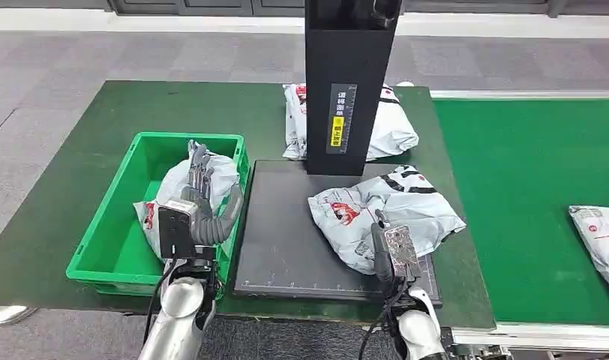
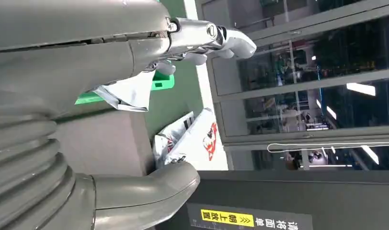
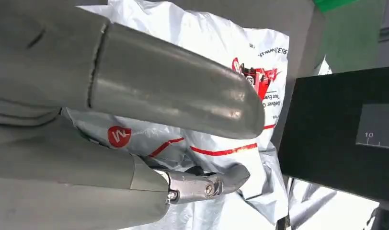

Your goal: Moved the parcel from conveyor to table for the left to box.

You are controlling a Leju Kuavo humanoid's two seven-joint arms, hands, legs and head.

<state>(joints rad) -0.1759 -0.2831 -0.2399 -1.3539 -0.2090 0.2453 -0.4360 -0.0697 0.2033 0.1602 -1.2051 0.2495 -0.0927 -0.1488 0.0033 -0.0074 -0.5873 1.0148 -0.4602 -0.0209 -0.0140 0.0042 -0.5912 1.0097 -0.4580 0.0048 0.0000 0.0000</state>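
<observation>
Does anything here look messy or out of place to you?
Nothing looks broken or spilled. The grey parcel on the black platform lies crumpled and askew, with one corner hanging past the platform's edge towards the conveyor. Another parcel sits half hidden behind the black column.

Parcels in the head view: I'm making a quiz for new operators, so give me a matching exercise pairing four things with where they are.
Things:
1. parcel under the left hand
2. parcel at the right hand
3. parcel behind the black column
4. parcel at the picture's right edge

Places:
A. on the green conveyor belt
B. in the green bin
C. on the black platform
D. on the green table, far side

Pairs: 1-B, 2-C, 3-D, 4-A
</observation>
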